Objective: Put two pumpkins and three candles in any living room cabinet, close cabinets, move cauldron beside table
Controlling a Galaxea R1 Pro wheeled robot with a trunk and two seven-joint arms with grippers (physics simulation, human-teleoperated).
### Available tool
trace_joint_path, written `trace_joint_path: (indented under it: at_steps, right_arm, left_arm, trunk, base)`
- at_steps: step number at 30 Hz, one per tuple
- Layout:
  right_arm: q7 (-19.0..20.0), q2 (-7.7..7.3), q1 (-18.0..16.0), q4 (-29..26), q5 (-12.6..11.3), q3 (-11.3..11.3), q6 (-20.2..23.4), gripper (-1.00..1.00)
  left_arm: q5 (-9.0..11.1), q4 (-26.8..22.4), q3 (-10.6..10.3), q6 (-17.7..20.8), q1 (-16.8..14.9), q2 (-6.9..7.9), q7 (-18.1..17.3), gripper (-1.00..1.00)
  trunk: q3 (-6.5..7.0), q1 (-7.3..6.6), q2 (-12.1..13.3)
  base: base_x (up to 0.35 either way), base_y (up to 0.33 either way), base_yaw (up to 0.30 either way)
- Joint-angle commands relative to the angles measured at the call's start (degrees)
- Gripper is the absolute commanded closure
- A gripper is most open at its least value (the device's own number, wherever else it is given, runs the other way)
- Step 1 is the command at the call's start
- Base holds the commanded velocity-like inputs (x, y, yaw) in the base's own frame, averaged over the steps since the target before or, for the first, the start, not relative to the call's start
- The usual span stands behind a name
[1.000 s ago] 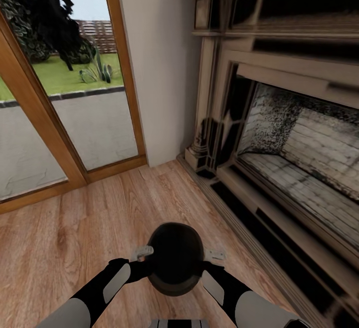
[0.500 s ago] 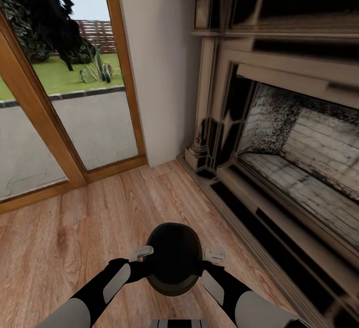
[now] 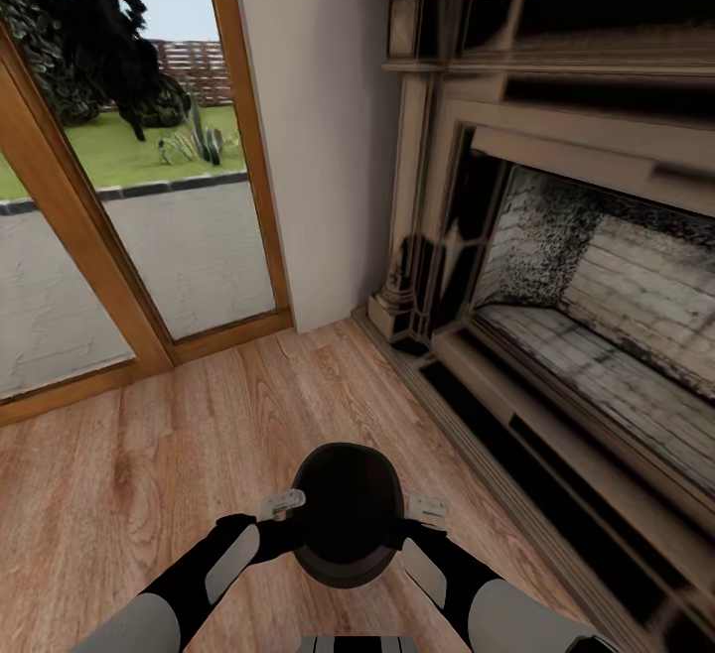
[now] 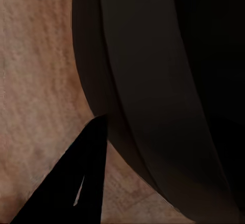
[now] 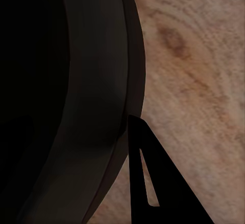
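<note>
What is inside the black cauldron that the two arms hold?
The mouth of the cauldron looks dark all through, with no object visible inside. Its bottom is lost in shadow, so small things there cannot be ruled out.

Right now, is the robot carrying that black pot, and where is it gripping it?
It looks so: the black cauldron sits between the left hand and right hand, one on each side of its rim. The actual contact is hidden.

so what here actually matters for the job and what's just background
Part of the job:
- cauldron, held between both arms above the floor
- left gripper at its one side
- right gripper at its other side

Just surroundings:
- fireplace along the right
- glass door with the garden behind
- wooden floor
</note>
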Motion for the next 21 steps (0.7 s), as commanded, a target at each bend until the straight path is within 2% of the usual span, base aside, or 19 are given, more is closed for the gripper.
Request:
trace_joint_path:
  at_steps: [1, 21]
  right_arm:
    - [-0.4, 0.00, 0.0, 0.0, -0.4, 0.4, 0.3, 1.00]
    - [-0.4, 0.00, 0.0, -0.1, -0.3, 0.4, 0.3, 1.00]
  left_arm:
    - [1.0, -0.1, -0.5, 0.0, 0.0, 0.09, 0.4, 1.00]
    - [1.5, -0.2, -0.4, 0.1, 0.0, 0.16, 0.4, 1.00]
  trunk:
    - [-0.05, 0.00, 0.0]
    - [-0.05, 0.00, 0.0]
  base:
    - [0.000, 0.000, 0.000]
    - [0.000, 0.000, 0.000]
